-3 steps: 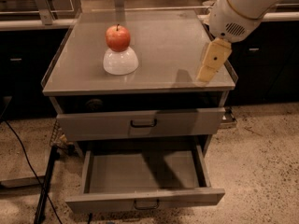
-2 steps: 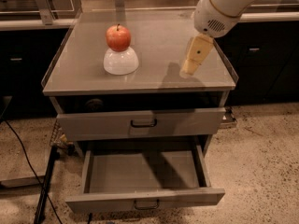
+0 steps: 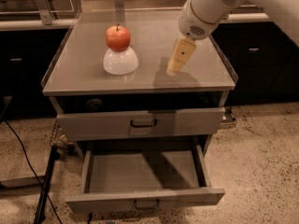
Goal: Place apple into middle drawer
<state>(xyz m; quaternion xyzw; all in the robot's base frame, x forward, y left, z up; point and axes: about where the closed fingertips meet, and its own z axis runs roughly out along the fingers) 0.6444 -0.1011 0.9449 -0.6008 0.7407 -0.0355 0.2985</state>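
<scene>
The red-orange apple [image 3: 117, 38] sits on top of an upturned white bowl [image 3: 120, 61] at the left middle of the cabinet top. The middle drawer [image 3: 187, 197], the lower of the two grey fronts, is pulled open, and its inside shows nothing in it. My gripper [image 3: 179, 58] hangs tan and tilted over the right middle of the cabinet top. It is to the right of the apple, apart from it, at about the height of the apple's top. It holds nothing that I can see.
The grey drawer front [image 3: 140, 123] above is shut. The cabinet top [image 3: 88, 73] has a low raised rim. Dark cabinets stand behind on both sides. A black cable [image 3: 28, 162] runs on the speckled floor at the left.
My gripper has moved left and a little away from the cabinet's right edge, closer to the apple. The apple, bowl and drawers have not moved.
</scene>
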